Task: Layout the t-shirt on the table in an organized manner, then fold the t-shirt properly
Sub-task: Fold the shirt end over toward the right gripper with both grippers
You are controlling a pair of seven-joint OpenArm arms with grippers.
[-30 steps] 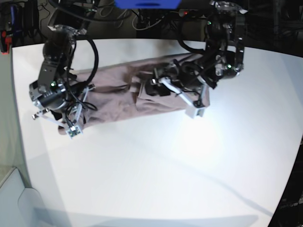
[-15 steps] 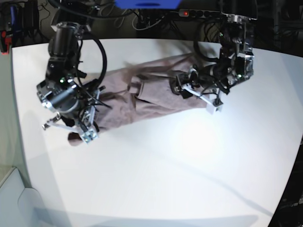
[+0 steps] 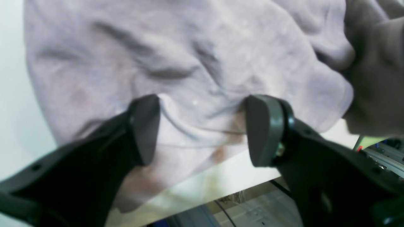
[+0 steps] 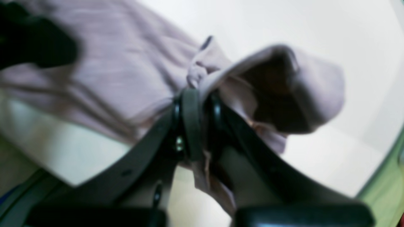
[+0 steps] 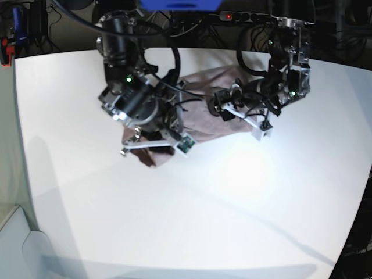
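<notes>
The mauve-pink t-shirt [image 5: 200, 125] lies bunched at the far middle of the white table [image 5: 232, 203]. My right gripper [image 5: 157, 148] is shut on one end of the shirt and holds it lifted over the shirt's middle. In the right wrist view the jaws [image 4: 195, 119] pinch a fold of cloth [image 4: 300, 78] that droops beside them. My left gripper [image 5: 224, 110] is at the shirt's other end. In the left wrist view it [image 3: 205, 129] is open, its pads [image 3: 145, 129] apart, with wrinkled cloth [image 3: 189, 56] between and beyond them.
The table's far edge [image 5: 192, 49] runs just behind the shirt, with cables and a power strip [image 5: 244, 16] beyond it. A blue object [image 5: 180, 4] sits at the top centre. The two arms are close together over the shirt.
My right gripper has carried the shirt's end from the left side to the middle, doubling the shirt over. The left gripper shifted a little to the right, then stayed.
</notes>
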